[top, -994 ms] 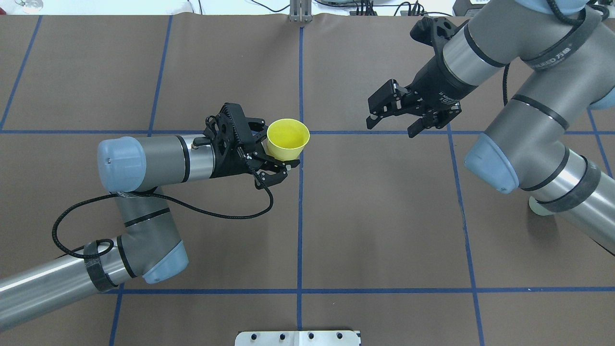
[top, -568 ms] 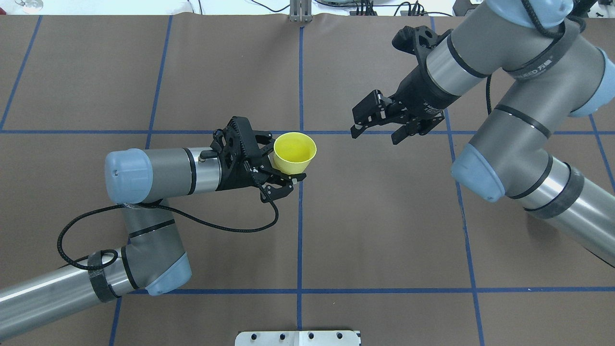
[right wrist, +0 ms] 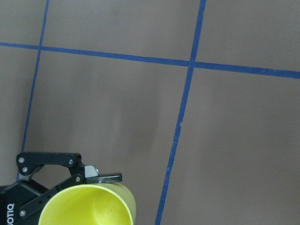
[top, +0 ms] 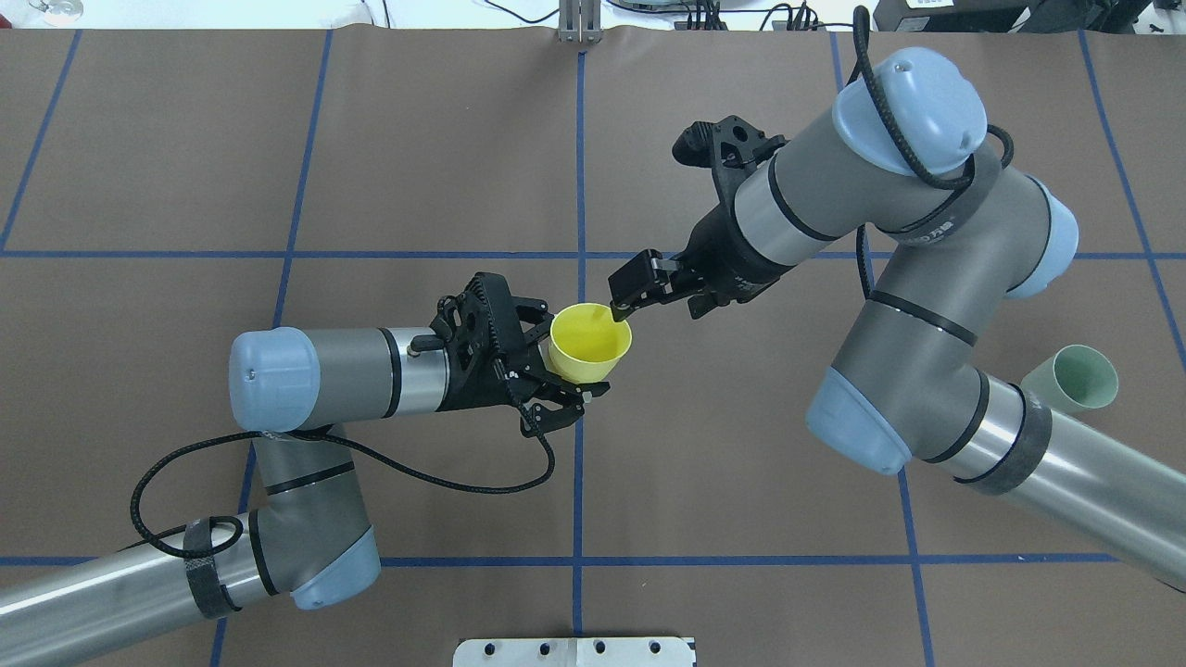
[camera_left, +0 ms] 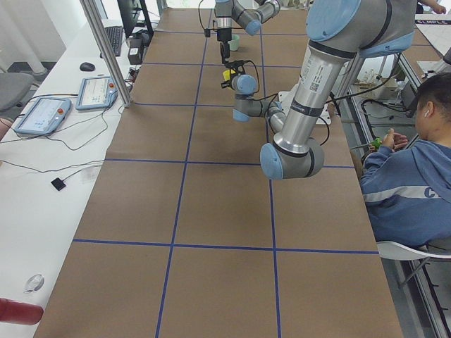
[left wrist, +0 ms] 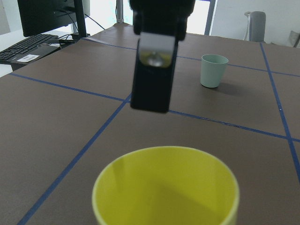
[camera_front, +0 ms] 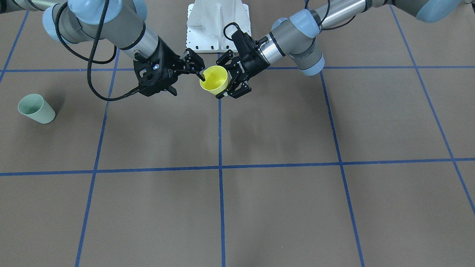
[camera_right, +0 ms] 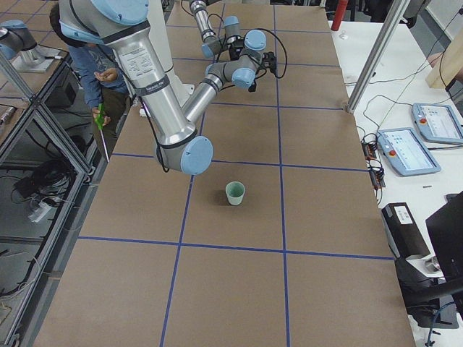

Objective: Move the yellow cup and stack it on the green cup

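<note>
Handover stage. The yellow cup [top: 590,343] is upright with its mouth up. It is held clear of the table [top: 741,482], over the lengthwise blue tape line [top: 578,482].

The left gripper [top: 563,357] pinches the yellow cup low on its body, one finger on each side of the cup. The grip sits below the rim, likely on purpose, since it leaves the whole mouth free for a second grasp.

The right gripper [top: 656,306] is just beside the yellow cup, on the side away from the left gripper. Its jaws are spread and press on nothing. One finger [top: 623,295] nears the cup's mouth, still above the rim, and the other hangs outside the wall. The wall does not yet lie between them for a rim pinch. The finger does not yet touch the cup.

The green cup [top: 1075,378] stands upright and empty on the table, mouth up, fit to receive. It is well apart from the yellow cup, out on the right arm's side, partly behind that arm's forearm in the overhead view.

Judgement: the pass is needed because the green cup lies far from the left arm. Next, the right jaws should close on the rim, and only then should the left let go. The risk is that the thin tapered wall tilts or slips if the release comes early.
</note>
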### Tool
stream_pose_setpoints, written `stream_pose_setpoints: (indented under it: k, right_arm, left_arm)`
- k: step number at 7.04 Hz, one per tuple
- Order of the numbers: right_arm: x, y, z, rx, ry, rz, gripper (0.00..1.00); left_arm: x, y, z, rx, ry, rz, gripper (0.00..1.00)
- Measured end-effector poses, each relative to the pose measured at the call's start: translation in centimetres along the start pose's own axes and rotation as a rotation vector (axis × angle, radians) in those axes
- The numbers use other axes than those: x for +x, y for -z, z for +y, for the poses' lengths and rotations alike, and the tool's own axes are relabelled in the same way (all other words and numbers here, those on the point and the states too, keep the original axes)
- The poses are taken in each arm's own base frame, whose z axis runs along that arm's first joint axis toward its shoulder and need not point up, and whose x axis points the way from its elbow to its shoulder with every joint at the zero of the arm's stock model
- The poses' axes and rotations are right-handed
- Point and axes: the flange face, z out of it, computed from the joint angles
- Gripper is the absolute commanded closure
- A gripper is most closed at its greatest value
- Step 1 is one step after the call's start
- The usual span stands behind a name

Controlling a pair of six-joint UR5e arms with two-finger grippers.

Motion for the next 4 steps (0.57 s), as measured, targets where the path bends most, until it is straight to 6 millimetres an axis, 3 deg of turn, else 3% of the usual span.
stream_pose_setpoints:
  k: [1, 3, 4]
  right_arm:
    - [-0.2, -1.0, 0.8, -0.017, 0.004, 0.002, 0.09]
    - [-0.4, -2.2, 2.0, -0.047, 0.009, 0.0, 0.38]
    - [-0.5, -2.7, 2.4, -0.058, 0.011, -0.002, 0.38]
  left_arm:
    - [0.2, -0.1, -0.1, 0.002, 0.0, 0.003, 1.0]
    - [0.9, -0.5, -0.3, 0.006, 0.001, 0.013, 1.0]
    - [1.3, -0.7, -0.3, 0.006, 0.003, 0.02, 1.0]
